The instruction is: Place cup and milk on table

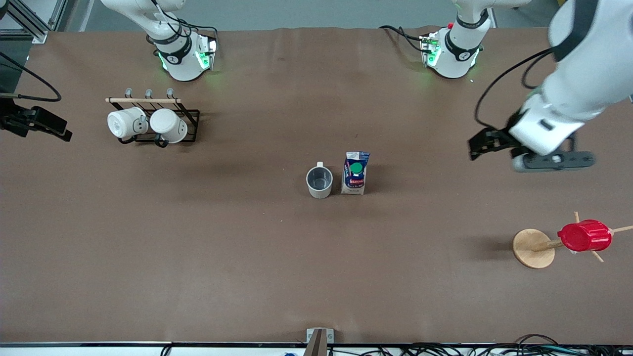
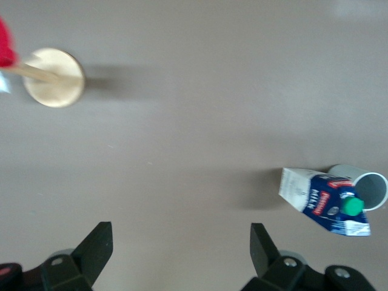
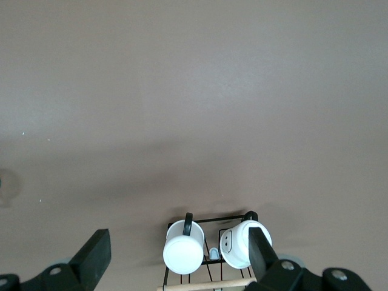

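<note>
The cup stands upright mid-surface with its mouth up, grey inside showing, and its handle on the side away from the front camera. The milk stands just beside it, toward the left arm's end; there is a thin gap or a bare touch between them, hard to tell which. The milk's green cap faces up and its long axis is vertical. Both rest on the surface with nothing holding them, so the task looks done or nearly so.

The left tool hangs open and empty over bare surface, well apart from the pair and off toward its own end. In the left wrist view the left tool has its jaws spread wide, with the milk and cup off to one side, not between them. The right tool is at the right arm's end, over the surface edge; in the right wrist view the right tool is open and empty, looking down on the rack with two white mugs.

The left tool is the nearer of the two to the pair. Any further reach would run from the left arm's end toward the middle, meeting the milk first and the cup after it. Neither arm looks engaged; the left is moving and the right seems parked.

Elsewhere, a red cup hangs on a wooden stand, nearer the front camera than the left tool.
</note>
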Controlling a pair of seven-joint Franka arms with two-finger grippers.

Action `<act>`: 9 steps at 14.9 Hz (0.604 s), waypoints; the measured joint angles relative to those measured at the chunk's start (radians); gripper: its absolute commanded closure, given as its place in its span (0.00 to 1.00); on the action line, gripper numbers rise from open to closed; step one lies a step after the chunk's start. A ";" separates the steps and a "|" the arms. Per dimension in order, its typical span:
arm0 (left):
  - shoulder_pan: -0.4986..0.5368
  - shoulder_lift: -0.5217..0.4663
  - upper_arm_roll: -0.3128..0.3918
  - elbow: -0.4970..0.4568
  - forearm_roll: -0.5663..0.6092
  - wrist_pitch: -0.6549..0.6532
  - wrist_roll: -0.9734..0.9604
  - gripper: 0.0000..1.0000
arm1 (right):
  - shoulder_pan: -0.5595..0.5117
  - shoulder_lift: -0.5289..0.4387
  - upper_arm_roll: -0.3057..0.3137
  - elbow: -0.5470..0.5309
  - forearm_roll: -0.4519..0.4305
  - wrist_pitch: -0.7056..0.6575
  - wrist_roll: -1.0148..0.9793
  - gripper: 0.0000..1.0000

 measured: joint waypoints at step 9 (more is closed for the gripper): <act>-0.035 -0.080 0.118 -0.012 0.009 -0.022 0.130 0.00 | 0.000 0.000 0.000 0.000 0.000 0.001 0.000 0.00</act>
